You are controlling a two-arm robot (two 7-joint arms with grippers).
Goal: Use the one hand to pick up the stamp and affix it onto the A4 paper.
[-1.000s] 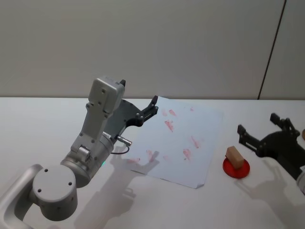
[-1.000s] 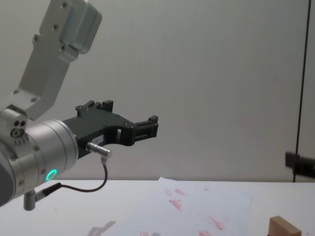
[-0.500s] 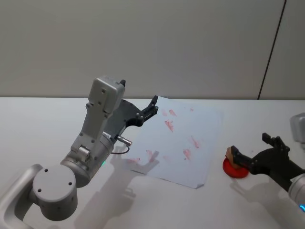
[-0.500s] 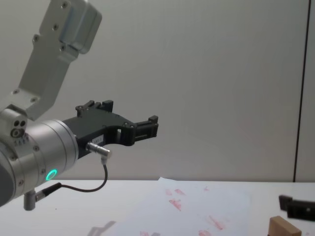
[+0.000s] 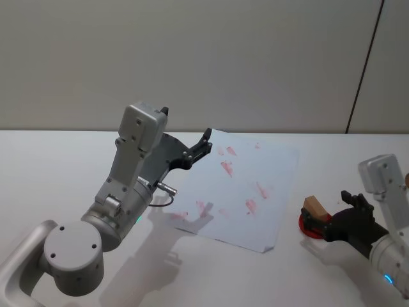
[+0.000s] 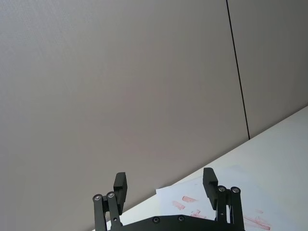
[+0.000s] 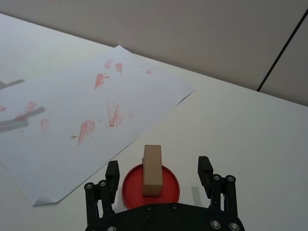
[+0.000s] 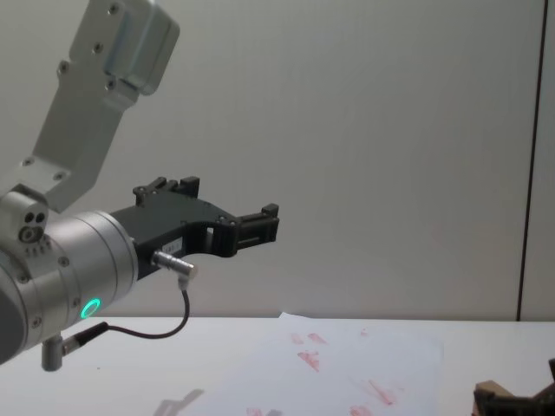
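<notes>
The stamp [image 7: 152,167], a small tan wooden block, stands on a round red ink pad [image 7: 169,187] to the right of the A4 paper [image 7: 72,115], a white sheet with several reddish marks. My right gripper [image 7: 159,171] is open and low over the pad, one finger on each side of the stamp, with gaps left. In the head view the stamp [image 5: 313,206] sits just ahead of the right gripper [image 5: 326,212], beside the paper [image 5: 246,192]. My left gripper [image 5: 202,143] hangs open in the air over the paper's far left corner, holding nothing.
The white table [image 5: 57,166] runs out to the left and behind the paper. A grey wall rises at the back. The raised left arm [image 5: 131,173] stands over the table left of the paper and casts a shadow on the sheet's near corner.
My right gripper has dropped and swung in from the right, from beside the pad to straddling the stamp. The left arm, stamp and paper have not moved.
</notes>
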